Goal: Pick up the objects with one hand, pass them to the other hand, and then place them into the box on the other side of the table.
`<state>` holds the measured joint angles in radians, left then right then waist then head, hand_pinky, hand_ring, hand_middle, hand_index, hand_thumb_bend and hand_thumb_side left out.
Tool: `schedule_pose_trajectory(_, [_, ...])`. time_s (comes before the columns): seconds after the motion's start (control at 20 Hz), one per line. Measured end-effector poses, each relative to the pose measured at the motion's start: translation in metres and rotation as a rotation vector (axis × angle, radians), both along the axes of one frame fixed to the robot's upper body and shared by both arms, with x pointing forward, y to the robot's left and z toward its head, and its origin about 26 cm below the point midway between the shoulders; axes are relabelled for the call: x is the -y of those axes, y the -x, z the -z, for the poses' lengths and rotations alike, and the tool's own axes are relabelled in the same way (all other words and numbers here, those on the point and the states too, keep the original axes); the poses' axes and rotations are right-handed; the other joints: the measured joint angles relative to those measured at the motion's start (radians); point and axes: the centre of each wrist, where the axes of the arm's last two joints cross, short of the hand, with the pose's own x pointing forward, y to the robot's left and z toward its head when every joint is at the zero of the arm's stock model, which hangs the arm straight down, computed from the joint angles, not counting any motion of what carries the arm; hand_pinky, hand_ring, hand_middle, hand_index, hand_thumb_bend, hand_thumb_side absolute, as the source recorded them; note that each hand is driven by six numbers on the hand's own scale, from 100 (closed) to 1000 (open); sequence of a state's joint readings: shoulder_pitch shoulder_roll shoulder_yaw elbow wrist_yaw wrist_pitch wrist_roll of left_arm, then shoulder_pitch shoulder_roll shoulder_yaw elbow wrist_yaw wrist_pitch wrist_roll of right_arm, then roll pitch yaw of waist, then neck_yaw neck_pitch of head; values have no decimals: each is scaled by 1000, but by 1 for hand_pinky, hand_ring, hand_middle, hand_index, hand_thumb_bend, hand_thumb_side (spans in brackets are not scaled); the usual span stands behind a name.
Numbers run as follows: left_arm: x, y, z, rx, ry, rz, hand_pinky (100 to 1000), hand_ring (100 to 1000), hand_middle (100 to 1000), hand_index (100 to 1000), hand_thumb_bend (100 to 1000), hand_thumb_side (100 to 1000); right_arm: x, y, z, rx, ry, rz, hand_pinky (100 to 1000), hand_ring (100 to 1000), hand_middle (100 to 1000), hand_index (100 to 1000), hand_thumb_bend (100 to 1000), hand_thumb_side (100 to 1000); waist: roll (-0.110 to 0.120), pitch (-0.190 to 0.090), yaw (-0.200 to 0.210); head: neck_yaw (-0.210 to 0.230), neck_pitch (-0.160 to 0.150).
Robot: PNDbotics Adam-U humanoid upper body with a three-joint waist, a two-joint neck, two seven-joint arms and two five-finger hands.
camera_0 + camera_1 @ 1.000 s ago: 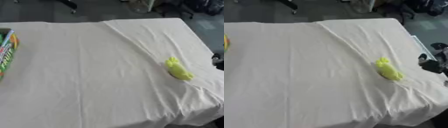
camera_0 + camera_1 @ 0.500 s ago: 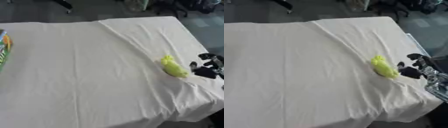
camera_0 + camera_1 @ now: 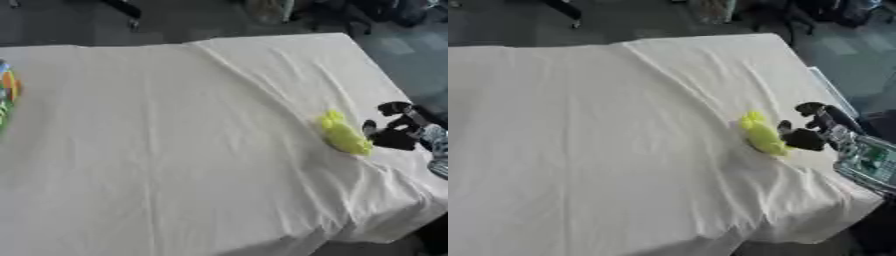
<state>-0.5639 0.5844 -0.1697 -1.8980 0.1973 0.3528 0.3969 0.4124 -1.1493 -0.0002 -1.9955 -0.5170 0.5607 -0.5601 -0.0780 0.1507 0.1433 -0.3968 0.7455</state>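
The yellow-green toy (image 3: pixel 762 135) lies on the cloth-covered desk (image 3: pixel 175 150) near its right edge. It looks small, light and probably soft, so taking it across its middle seems best. The right hand (image 3: pixel 808 131) is just beside the toy, fingers spread, holding nothing. A cloth crease runs past the toy; the box (image 3: pixel 7 95) sits well apart at the desk's left edge.

A creased white cloth (image 3: pixel 175 150) covers the table, with dark grey floor (image 3: pixel 509 22) beyond its far edge.
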Motion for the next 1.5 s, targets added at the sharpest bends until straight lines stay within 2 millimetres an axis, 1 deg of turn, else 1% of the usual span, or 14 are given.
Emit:
schedule_pose_trajectory(0.15, [0, 0, 0, 0, 0, -1, 868, 794, 740, 850, 121, 759, -1, -4, -5, 4, -11, -7, 854, 835, 865, 903, 100, 280, -1, 0, 0, 4, 0])
schedule_pose_trajectory(0.2, [0, 0, 0, 0, 0, -1, 868, 794, 740, 850, 121, 759, -1, -5, -6, 4, -17, -8, 854, 837, 866, 908, 100, 250, -1, 0, 1, 4, 0])
schedule_pose_trajectory(0.3, [0, 0, 0, 0, 0, -1, 868, 793, 739, 850, 121, 761, -2, -6, -7, 1, -33, -11, 853, 837, 865, 908, 100, 236, -1, 0, 2, 4, 0])
schedule_pose_trajectory(0.45, [0, 0, 0, -1, 0, -3, 868, 793, 739, 850, 121, 762, -4, -6, -6, -11, -56, -14, 850, 834, 857, 902, 100, 277, -1, 0, 3, 4, 0])
schedule_pose_trajectory(0.6, [0, 0, 0, -1, 0, -4, 869, 793, 739, 851, 120, 760, -6, -6, -3, -28, -75, -17, 848, 826, 840, 865, 100, 327, -2, 0, 3, 4, 1])
schedule_pose_trajectory(0.85, [-1, -1, 1, -4, 0, -6, 869, 792, 738, 850, 120, 762, -7, -5, -1, -48, -94, -17, 848, 825, 840, 870, 100, 341, -2, 0, 4, 2, 6])
schedule_pose_trajectory(1.0, [-1, -1, 1, -5, 0, -7, 870, 791, 737, 850, 121, 763, -7, -5, -1, -56, -103, -18, 849, 826, 843, 879, 100, 371, -3, 0, 5, -1, 9])
schedule_pose_trajectory(1.25, [-1, -1, 1, -5, 0, -8, 870, 791, 737, 849, 121, 764, -7, -6, -2, -71, -111, -21, 849, 824, 843, 884, 130, 440, -6, 1, 6, -2, 9])
schedule_pose_trajectory(1.5, [-1, -1, 1, -6, -1, -9, 871, 790, 736, 849, 122, 766, -7, -6, -2, -81, -126, -19, 849, 826, 841, 886, 188, 455, -10, 3, 7, -3, 9])
